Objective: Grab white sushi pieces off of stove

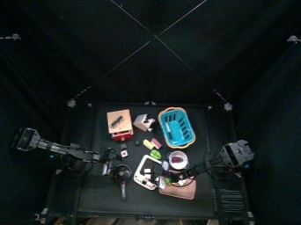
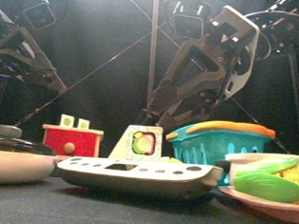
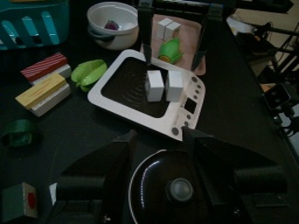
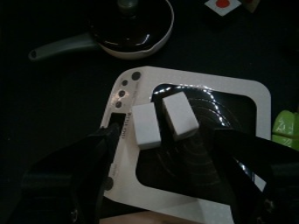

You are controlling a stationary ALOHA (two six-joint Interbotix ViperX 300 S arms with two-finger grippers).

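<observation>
Taking the top view as a clock face, the left arm rests near eight o'clock, its left gripper (image 3: pixel 163 175) hanging over a dark lidded pan (image 3: pixel 176 188); its jaws stand wide apart. Near the middle, at about six o'clock on the tabletop (image 1: pixel 94 119), lies the stove (image 1: pixel 146 170), a flat white cooktop with a dark plate, and on it two white sushi pieces (image 4: pixel 160 124) sit side by side, touching or nearly so. A green leaf (image 3: pixel 84 74) lies just beside the stove, and the blue basket (image 1: pixel 177 127) stands toward four o'clock. From four o'clock the right arm reaches in, and the right gripper (image 4: pixel 158 179) hovers directly above the sushi with its jaws spread wide and nothing between them. The step in hand looks like the approach for the first grab. The next move likely calls for descending so the jaws straddle one piece only, then closing gently without knocking its neighbour.
</observation>
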